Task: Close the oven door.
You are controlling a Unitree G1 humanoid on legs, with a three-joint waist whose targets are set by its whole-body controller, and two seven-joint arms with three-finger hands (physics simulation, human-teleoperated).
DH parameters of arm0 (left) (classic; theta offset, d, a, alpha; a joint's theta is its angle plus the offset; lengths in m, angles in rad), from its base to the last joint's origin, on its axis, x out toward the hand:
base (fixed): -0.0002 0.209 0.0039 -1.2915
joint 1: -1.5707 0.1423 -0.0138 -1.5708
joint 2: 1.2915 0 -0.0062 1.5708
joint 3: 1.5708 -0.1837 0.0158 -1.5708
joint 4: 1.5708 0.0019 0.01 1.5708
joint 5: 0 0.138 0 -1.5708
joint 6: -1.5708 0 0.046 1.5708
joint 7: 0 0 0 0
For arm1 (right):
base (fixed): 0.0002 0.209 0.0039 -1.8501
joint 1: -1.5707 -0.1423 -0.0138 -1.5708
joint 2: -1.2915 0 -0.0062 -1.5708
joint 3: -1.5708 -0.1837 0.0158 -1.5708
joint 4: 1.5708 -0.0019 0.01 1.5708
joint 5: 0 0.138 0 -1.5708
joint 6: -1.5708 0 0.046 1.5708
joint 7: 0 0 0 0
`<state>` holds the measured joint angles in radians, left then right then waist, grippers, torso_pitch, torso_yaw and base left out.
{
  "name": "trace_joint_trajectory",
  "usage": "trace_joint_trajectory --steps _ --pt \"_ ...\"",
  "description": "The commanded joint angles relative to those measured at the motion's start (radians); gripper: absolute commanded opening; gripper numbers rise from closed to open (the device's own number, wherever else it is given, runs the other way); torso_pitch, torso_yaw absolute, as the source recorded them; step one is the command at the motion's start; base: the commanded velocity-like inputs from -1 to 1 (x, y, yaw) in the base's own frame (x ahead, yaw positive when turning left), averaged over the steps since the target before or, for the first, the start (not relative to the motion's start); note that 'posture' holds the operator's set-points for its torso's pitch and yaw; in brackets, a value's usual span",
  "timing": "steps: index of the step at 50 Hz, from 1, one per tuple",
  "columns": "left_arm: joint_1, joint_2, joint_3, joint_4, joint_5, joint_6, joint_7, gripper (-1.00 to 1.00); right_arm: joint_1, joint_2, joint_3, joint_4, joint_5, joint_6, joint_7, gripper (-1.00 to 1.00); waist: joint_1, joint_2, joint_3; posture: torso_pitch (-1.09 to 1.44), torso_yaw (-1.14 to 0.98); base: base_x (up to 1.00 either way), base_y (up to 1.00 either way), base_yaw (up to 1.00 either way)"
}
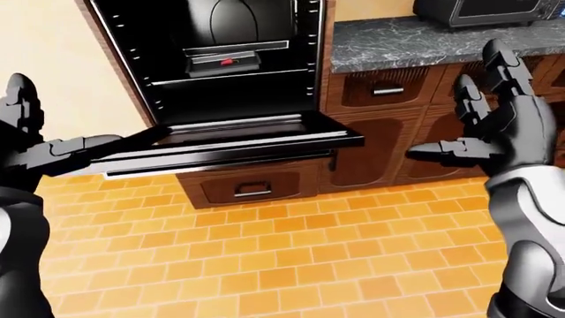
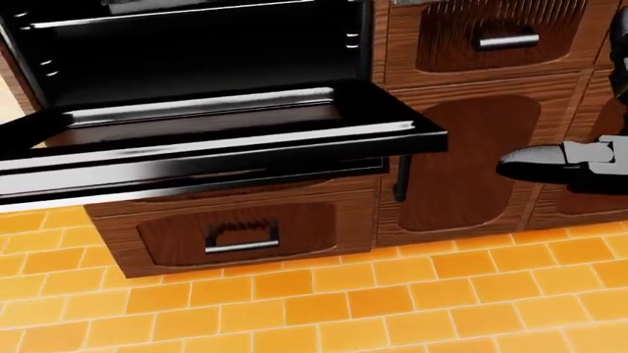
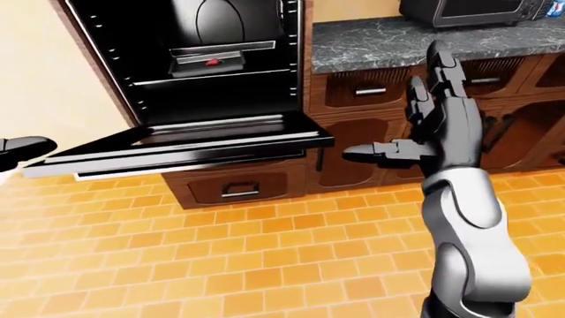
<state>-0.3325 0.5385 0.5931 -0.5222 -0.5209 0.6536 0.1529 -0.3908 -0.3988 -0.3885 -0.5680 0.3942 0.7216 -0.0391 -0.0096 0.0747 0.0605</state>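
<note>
Left hand [image 1: 40,142]: fingers spread, holding nothing. One finger points toward 3 o'clock in the left-eye view, and its tip sits at the left end of the oven door [image 1: 231,142]; touching or just short of it, the overlap makes that hard to call.

Right hand [image 3: 439,129]: also wide, empty, 3 fingers up at 12 o'clock, thumb out toward 9 o'clock. It hangs before the cabinet doors [image 1: 362,156] to the right of the oven, near the door's right corner but apart from it.

Oven door: dropped fully, lying about flat, long axis running 9 to 3 o'clock across the view. Hinge edge is toward the oven cavity [image 1: 225,59]; free edge faces the robot, above the drawer [image 1: 252,189].

Key relation: the door sits between both hands, at about their height, left hand nearer. Judgement: closing needs a hand under the free edge, pushing up and toward 12 o'clock. The left is better placed; the right would first have to move toward 9 o'clock.
</note>
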Motion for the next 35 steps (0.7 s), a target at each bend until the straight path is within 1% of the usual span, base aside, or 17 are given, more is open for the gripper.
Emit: trace_joint_trajectory --steps 1,8,11,12,13,14,16,18,20,23,24,25,26,27,30,32,35 --pt "-0.03 0.02 0.002 -0.032 -0.005 -0.021 -0.001 1.0 -0.031 -0.022 -0.026 -0.029 -0.004 -0.031 -0.003 1.0 -0.002 -0.004 -0.014 0.0 0.0 0.25 0.38 0.0" --pt "-0.029 0.023 0.004 -0.035 -0.009 -0.02 0.001 1.0 -0.032 -0.024 -0.03 -0.031 -0.003 -0.028 -0.002 1.0 0.01 -0.073 -0.013 0.0 0.0 0.25 0.38 0.0" --pt "-0.03 0.026 0.008 -0.036 -0.015 -0.016 0.001 1.0 -0.033 -0.024 -0.029 -0.031 -0.003 -0.028 -0.003 1.0 0.016 -0.125 -0.024 0.0 0.0 0.24 0.38 0.0" --pt "-0.031 0.027 0.009 -0.036 -0.016 -0.015 0.003 1.0 -0.034 -0.024 -0.03 -0.034 -0.001 -0.025 -0.004 1.0 0.01 -0.104 -0.021 0.0 0.0 0.25 0.38 0.0" --pt "-0.032 0.028 0.009 -0.036 -0.017 -0.015 0.003 1.0 -0.036 -0.025 -0.031 -0.036 0.001 -0.022 -0.006 1.0 0.005 -0.106 -0.023 0.0 0.0 0.24 0.38 0.0" --pt "-0.032 0.029 0.009 -0.037 -0.019 -0.014 0.005 1.0 -0.037 -0.026 -0.033 -0.037 0.004 -0.02 -0.006 1.0 0.009 -0.119 -0.022 0.0 0.0 0.23 0.4 0.0" --pt "-0.036 0.032 0.01 -0.035 -0.022 -0.012 0.008 1.0 -0.04 -0.028 -0.036 -0.036 0.008 -0.016 -0.009 1.0 0.004 -0.12 -0.036 0.0 0.0 0.25 0.43 0.0" --pt "-0.034 0.032 0.011 -0.036 -0.025 -0.012 0.009 1.0 -0.042 -0.03 -0.039 -0.038 0.014 -0.012 -0.013 1.0 0.001 -0.112 -0.031 0.0 0.0 0.25 0.45 0.0" --pt "-0.034 0.033 0.009 -0.036 -0.026 -0.013 0.012 1.0 -0.041 -0.03 -0.039 -0.037 0.018 -0.011 -0.016 1.0 -0.004 -0.092 -0.021 0.0 0.0 0.24 0.49 0.0" --pt "-0.034 0.037 0.014 -0.036 -0.031 -0.012 0.012 1.0 -0.042 -0.032 -0.037 -0.037 0.022 -0.009 -0.021 1.0 -0.008 -0.036 -0.029 0.0 0.0 0.22 0.51 0.0" --pt "-0.035 0.036 0.011 -0.038 -0.031 -0.01 0.015 1.0 -0.041 -0.032 -0.038 -0.036 0.022 -0.01 -0.021 1.0 -0.008 0.0 -0.045 0.0 0.0 0.2 0.54 0.0" --pt "-0.035 0.037 0.013 -0.038 -0.032 -0.01 0.015 1.0 -0.042 -0.033 -0.038 -0.035 0.023 -0.01 -0.022 1.0 -0.009 0.042 -0.08 0.0 0.0 0.2 0.53 0.0" --pt "-0.033 0.037 0.014 -0.036 -0.032 -0.012 0.015 1.0 -0.043 -0.032 -0.038 -0.035 0.026 -0.008 -0.024 1.0 0.008 0.007 -0.039 0.0 0.0 0.2 0.54 0.0" --pt "-0.032 0.037 0.014 -0.037 -0.032 -0.012 0.016 1.0 -0.042 -0.033 -0.038 -0.035 0.027 -0.008 -0.025 1.0 0.009 0.014 -0.018 0.0 0.0 0.2 0.54 0.0" --pt "-0.034 0.04 0.016 -0.038 -0.035 -0.009 0.019 1.0 -0.044 -0.036 -0.04 -0.039 0.032 -0.001 -0.029 1.0 0.014 -0.022 -0.029 0.0 0.0 0.18 0.55 0.0" --pt "-0.035 0.044 0.021 -0.04 -0.04 -0.006 0.021 1.0 -0.046 -0.038 -0.041 -0.045 0.038 0.005 -0.032 1.0 0.018 -0.047 -0.017 0.0 0.0 0.18 0.55 0.0" --pt "-0.036 0.046 0.02 -0.043 -0.045 -0.004 0.025 1.0 -0.054 -0.039 -0.048 -0.05 0.053 0.012 -0.041 1.0 0.022 -0.078 -0.014 0.0 0.0 0.18 0.55 0.0"
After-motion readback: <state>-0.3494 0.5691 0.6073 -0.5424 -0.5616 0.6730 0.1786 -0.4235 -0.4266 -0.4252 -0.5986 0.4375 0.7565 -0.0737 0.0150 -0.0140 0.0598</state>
